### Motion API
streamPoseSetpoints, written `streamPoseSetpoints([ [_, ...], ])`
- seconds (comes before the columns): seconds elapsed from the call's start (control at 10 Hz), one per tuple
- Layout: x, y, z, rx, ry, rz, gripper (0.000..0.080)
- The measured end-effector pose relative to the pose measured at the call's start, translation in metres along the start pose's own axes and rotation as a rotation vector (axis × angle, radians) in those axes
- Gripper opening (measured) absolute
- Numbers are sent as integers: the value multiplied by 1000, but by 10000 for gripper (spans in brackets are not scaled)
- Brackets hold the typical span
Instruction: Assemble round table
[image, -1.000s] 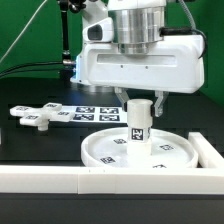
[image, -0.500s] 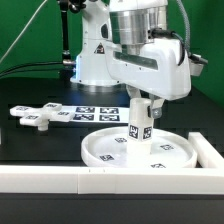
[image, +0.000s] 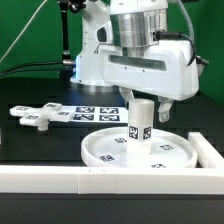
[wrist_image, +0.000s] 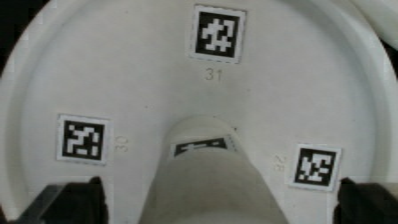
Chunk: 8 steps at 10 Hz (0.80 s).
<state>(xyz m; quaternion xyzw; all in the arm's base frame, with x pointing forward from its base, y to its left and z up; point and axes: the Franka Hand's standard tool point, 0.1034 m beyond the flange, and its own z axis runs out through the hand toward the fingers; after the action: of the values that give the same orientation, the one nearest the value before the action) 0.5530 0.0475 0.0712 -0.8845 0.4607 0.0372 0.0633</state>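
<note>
The large round rimmed disc (image: 100, 150) lies flat on the black table near the front wall. The short cylindrical post (image: 140, 122) stands upright at its middle, with a tag on its side. My gripper (image: 146, 104) hangs straight over the post, with its fingers down on either side of the post's top. In the wrist view the post (wrist_image: 210, 170) rises between the dark fingers (wrist_image: 80, 200), with a gap on each side, so the gripper (wrist_image: 222, 203) is open. The disc (wrist_image: 143, 80) fills that view. The flat cross-shaped piece (image: 35, 115) lies apart at the exterior view's left.
The marker board (image: 95, 113) lies behind the disc. The long white border wall (image: 60, 180) runs along the front and turns up the exterior view's right side. The robot's base stands behind the board.
My hand has turned about its vertical axis above the post, first one way, then part of the way back. The post has turned on the spot, and the disc slightly with it.
</note>
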Motion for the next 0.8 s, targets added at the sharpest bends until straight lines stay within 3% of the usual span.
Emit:
streamPoseSetpoints([
  [0.3, 0, 0, 0, -1, 1, -267, 649],
  [0.4, 2, -3, -3, -28, 11, -435, 649],
  [0.6, 7, -8, -8, -57, 39, -718, 649],
  [0.8, 6, -10, -11, -63, 40, -876, 649],
])
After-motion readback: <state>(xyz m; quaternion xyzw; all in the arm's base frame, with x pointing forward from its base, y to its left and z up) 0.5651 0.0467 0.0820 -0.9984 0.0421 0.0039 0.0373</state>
